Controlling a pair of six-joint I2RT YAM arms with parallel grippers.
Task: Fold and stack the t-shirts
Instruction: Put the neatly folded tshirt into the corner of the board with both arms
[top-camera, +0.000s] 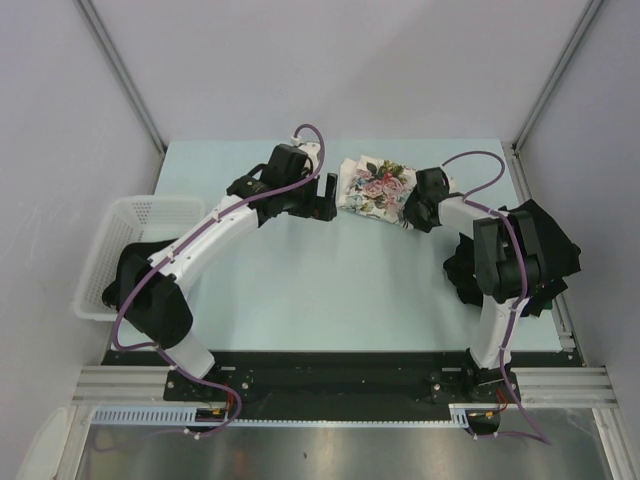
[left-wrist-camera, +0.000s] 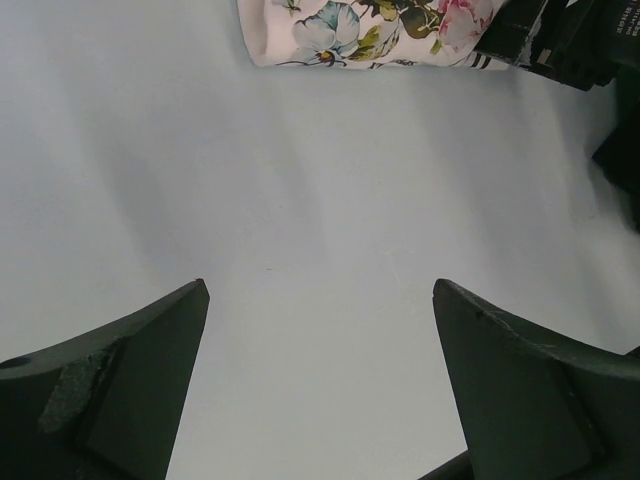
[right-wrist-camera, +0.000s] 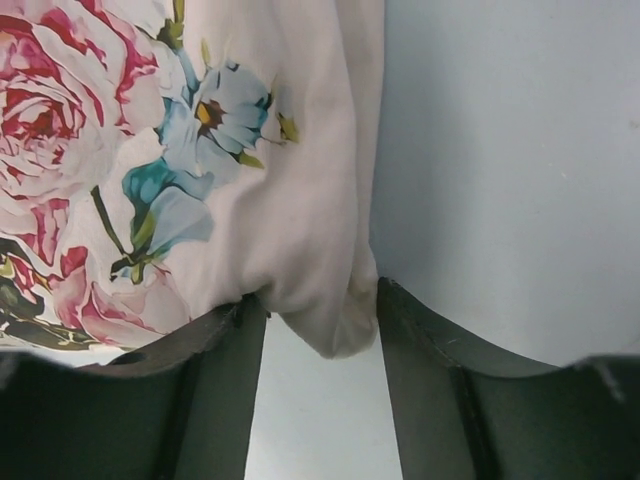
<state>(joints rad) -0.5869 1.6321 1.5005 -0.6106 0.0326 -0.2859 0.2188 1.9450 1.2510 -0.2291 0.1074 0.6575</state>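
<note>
A cream-white t-shirt (top-camera: 372, 186) with a flower print lies folded at the back of the table. My right gripper (top-camera: 408, 212) is at its right end. In the right wrist view the fingers stand partly apart on either side of a bunched corner of this shirt (right-wrist-camera: 300, 250), and the cloth touches both fingertips (right-wrist-camera: 235, 330). My left gripper (top-camera: 325, 200) hovers just left of the shirt, open and empty. In the left wrist view the left gripper (left-wrist-camera: 320, 300) has bare table between its fingers, and the shirt's edge (left-wrist-camera: 370, 30) lies ahead of it.
Black t-shirts (top-camera: 545, 245) are heaped at the table's right edge, behind the right arm. A white mesh basket (top-camera: 150, 215) stands at the left edge with black cloth (top-camera: 130, 272) in it. Grey walls close in the back and both sides.
</note>
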